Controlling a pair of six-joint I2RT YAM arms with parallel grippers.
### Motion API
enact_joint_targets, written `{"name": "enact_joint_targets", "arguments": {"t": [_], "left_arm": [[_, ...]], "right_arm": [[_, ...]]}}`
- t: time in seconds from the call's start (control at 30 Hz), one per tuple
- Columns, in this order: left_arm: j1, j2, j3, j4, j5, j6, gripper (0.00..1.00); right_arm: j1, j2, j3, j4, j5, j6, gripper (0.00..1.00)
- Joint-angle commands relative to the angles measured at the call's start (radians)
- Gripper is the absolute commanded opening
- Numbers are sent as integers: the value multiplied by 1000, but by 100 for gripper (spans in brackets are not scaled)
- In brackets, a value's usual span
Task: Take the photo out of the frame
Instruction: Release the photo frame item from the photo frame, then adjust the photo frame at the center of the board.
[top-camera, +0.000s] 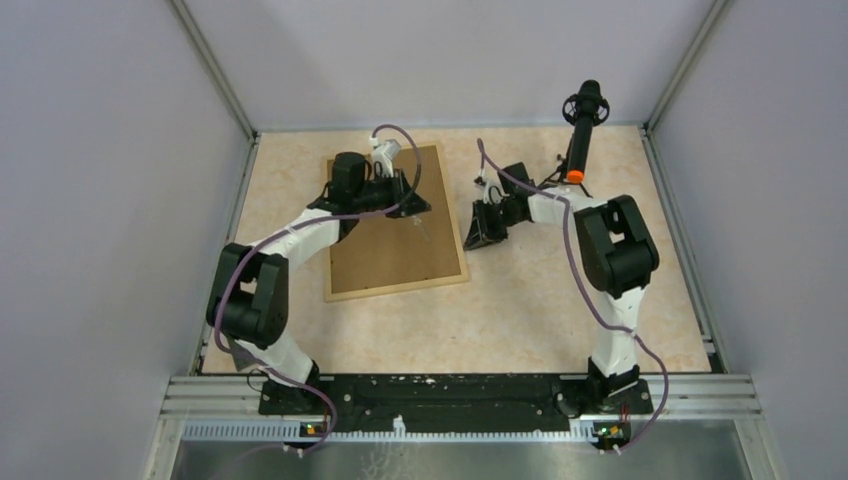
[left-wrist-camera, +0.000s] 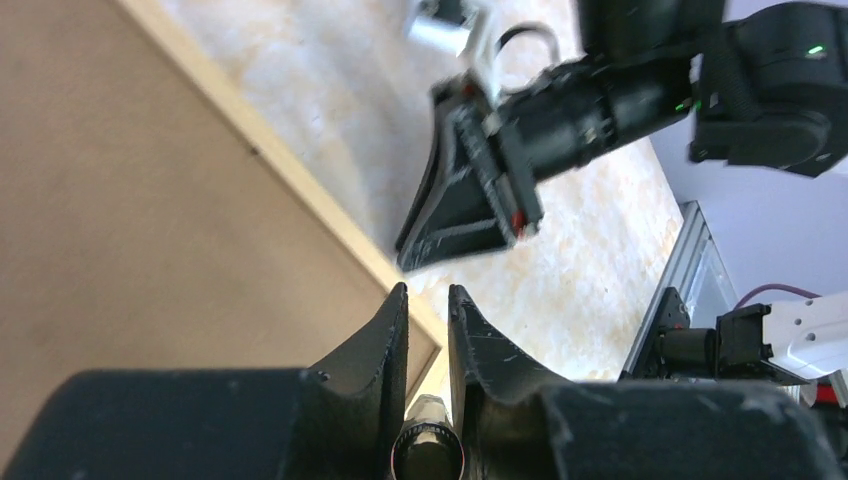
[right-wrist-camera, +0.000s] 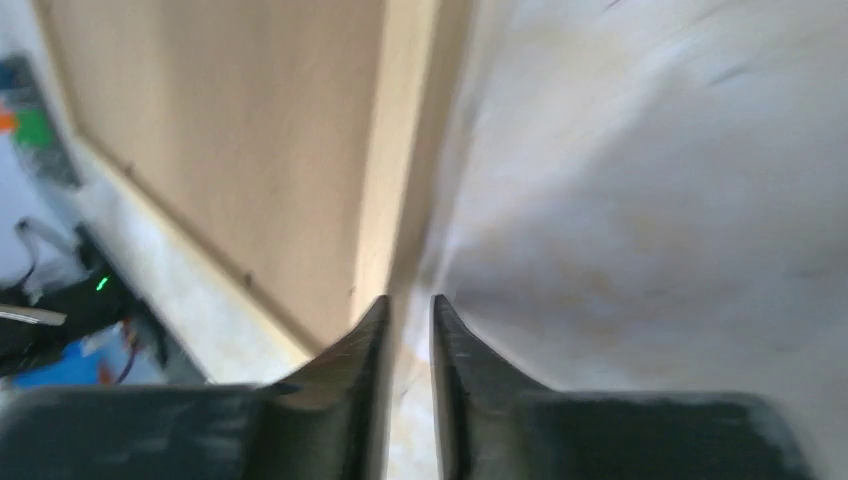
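The frame (top-camera: 395, 240) lies back side up on the table, showing brown fibreboard inside a light-wood rim. The photo is hidden beneath that board. My left gripper (top-camera: 418, 207) hovers over the frame's right part. In the left wrist view its jaws (left-wrist-camera: 428, 292) stand a narrow slot apart with a dark, round thing between them, above the frame's wood rim (left-wrist-camera: 300, 180). My right gripper (top-camera: 478, 238) sits low on the table just outside the frame's right edge and holds nothing. Its tips (right-wrist-camera: 408, 300) are almost together, pointing along the rim (right-wrist-camera: 400, 150). The left wrist view also shows the right gripper (left-wrist-camera: 410, 258) beside the rim.
A black handle with an orange ring (top-camera: 583, 130) stands upright at the back right. Grey walls enclose the table on three sides. An aluminium rail (top-camera: 460, 400) carrying both arm bases runs along the near edge.
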Motion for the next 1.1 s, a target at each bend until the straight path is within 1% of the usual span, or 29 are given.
{"name": "enact_joint_targets", "arguments": {"t": [0.0, 0.03, 0.07, 0.1, 0.17, 0.2, 0.27, 0.4, 0.5, 0.7, 0.87, 0.93, 1.0, 1.07], "left_arm": [[73, -69, -63, -46, 25, 11, 0], [90, -77, -73, -58, 18, 16, 0], [107, -84, -81, -67, 9, 22, 0], [125, -91, -90, -70, 3, 27, 0], [156, -106, -102, -70, -15, 30, 0], [165, -113, -107, -69, -19, 32, 0], [178, -125, -114, -76, -22, 41, 0], [185, -134, -113, -96, -25, 52, 0], [187, -142, -110, -101, -32, 55, 0], [188, -151, -131, -94, -31, 44, 0], [191, -152, -137, -84, -32, 33, 0], [191, -150, -139, -80, -29, 25, 0], [191, -149, -141, -75, -25, 20, 0], [191, -151, -146, -75, -25, 18, 0]], "right_arm": [[-27, -53, 61, -21, 219, -143, 29], [-25, -79, 60, -35, 222, -143, 41], [-18, -103, 62, -50, 235, -139, 49], [-7, -128, 63, -62, 250, -135, 55], [26, -169, 66, -70, 292, -127, 63], [49, -183, 70, -75, 320, -120, 64], [99, -187, 88, -90, 386, -115, 64], [179, -141, 124, -137, 522, -92, 60], [193, -108, 137, -159, 550, -51, 56], [241, -76, 142, -180, 586, -27, 54], [264, -69, 112, -173, 645, 0, 52], [267, -56, 107, -175, 669, 17, 50], [268, -40, 111, -172, 674, 32, 43], [270, -22, 117, -170, 675, 42, 40]]}}
